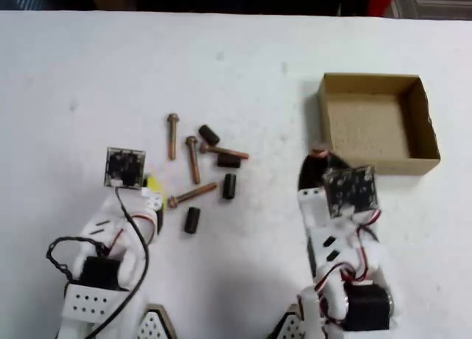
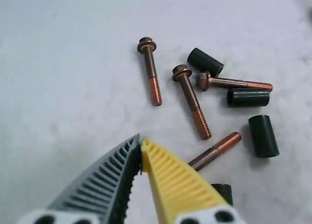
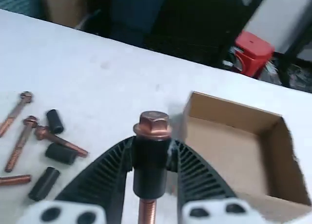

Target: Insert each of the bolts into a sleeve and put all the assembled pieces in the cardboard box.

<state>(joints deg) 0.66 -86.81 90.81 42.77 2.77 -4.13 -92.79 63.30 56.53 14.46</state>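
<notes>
Several loose copper bolts [image 1: 193, 159] [image 2: 191, 100] and black sleeves [image 1: 229, 186] [image 2: 263, 135] lie scattered mid-table. My left gripper [image 1: 155, 194] [image 2: 140, 144] hovers just short of the nearest bolt [image 2: 215, 150], its grey and yellow fingers shut together with nothing between them. My right gripper [image 1: 318, 162] [image 3: 152, 148] is shut on a black sleeve [image 3: 150, 168] with a bolt through it, whose hex head [image 3: 154, 124] sticks out past the fingertips. It is held close to the near left corner of the open cardboard box [image 1: 383, 162] [image 3: 234, 110], which holds nothing.
The white table [image 1: 243, 66] stretches bare behind the parts and to the left. Beyond its far edge stand dark furniture and a red object [image 3: 254, 47]. Both arm bases sit at the near edge.
</notes>
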